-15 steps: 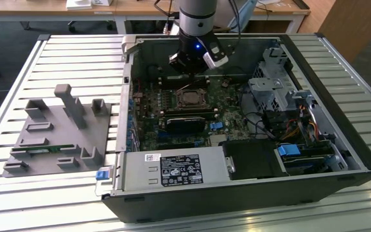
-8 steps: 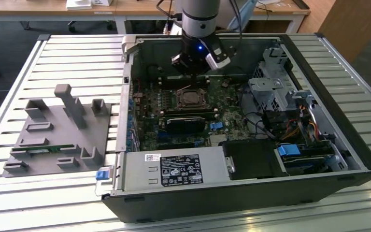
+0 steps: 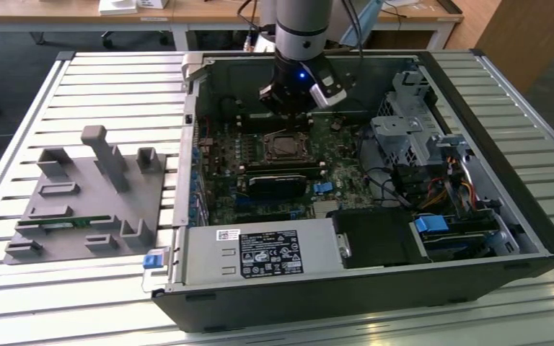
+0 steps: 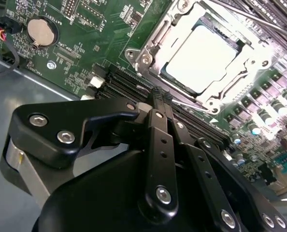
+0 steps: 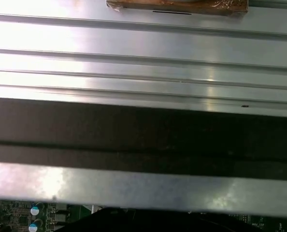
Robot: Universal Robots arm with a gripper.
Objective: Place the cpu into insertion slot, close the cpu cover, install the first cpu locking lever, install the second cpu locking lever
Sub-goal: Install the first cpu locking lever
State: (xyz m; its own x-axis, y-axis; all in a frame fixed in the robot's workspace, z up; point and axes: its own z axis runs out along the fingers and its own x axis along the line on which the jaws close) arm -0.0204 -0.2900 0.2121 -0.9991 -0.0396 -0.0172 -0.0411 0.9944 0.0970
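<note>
— One arm, one question: what have the fingers point(image 4: 159, 125) got?
— Nothing. In the second wrist view they are drawn together to a closed tip, with no part between them. The gripper point(image 3: 291, 108) hangs inside the open computer case point(image 3: 508, 216), low over the green motherboard point(image 4: 95, 29).
— And the cpu?
— The cpu point(image 4: 201, 58) lies flat in the insertion slot point(image 4: 233, 38), silver top facing up. In the exterior view the socket sits at six o'clock from the gripper, just beside it.
— Is the cpu cover down?
— The cpu cover point(image 4: 155, 48) lies flat over the socket, and the chip shows through its window. A thin metal rod point(image 4: 192, 102) runs along the cover's edge nearest the fingertips. I cannot tell whether it is latched.
— Are the fingers touching anything?
— They end close to that edge of the cover. I cannot tell whether they touch it.
— What else is around?
— In the exterior view a black card point(image 3: 277, 180) stands at six o'clock from the socket, and the power supply point(image 3: 257, 254) lies further along the same line. A grey fixture point(image 3: 89, 194) rests on the slatted desk point(image 3: 113, 94) at nine o'clock from the case, well apart from the gripper. A coin cell battery point(image 4: 40, 32) sits on the board away from the socket.
</note>
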